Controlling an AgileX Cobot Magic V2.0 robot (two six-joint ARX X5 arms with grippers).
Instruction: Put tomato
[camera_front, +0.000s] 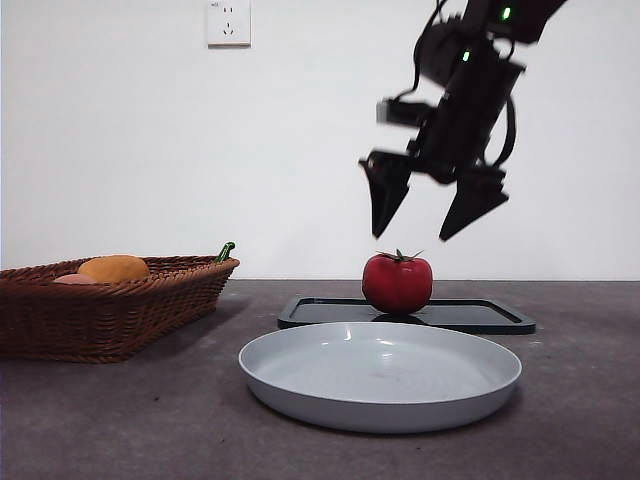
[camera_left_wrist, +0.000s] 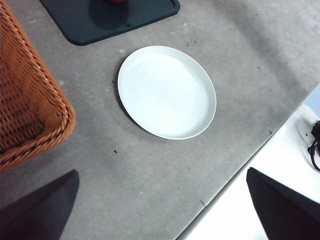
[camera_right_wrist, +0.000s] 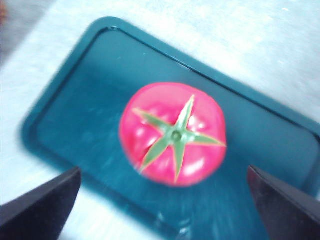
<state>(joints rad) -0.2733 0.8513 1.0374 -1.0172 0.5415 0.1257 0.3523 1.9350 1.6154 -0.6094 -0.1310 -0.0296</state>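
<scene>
A glossy red tomato (camera_front: 397, 283) with a green spiky stem stands on a dark flat tray (camera_front: 480, 316) behind the plate; from the right wrist camera the tomato (camera_right_wrist: 172, 134) is seen straight from above. My right gripper (camera_front: 430, 215) hangs open a short way above it, touching nothing, its jaws spread wider than the fruit. In front of the tray lies a pale grey round plate (camera_front: 380, 375), also seen as the plate (camera_left_wrist: 166, 91) in the left wrist view. My left gripper (camera_left_wrist: 160, 220) is open, high over the table's near edge, holding nothing.
A brown wicker basket (camera_front: 100, 310) stands at the left with an orange fruit (camera_front: 114, 268), a pale pink fruit (camera_front: 74, 279) and a green stem tip (camera_front: 226, 251) in it. The basket's corner (camera_left_wrist: 30, 115) is close to the plate. The table edge (camera_left_wrist: 240, 170) runs near the left gripper.
</scene>
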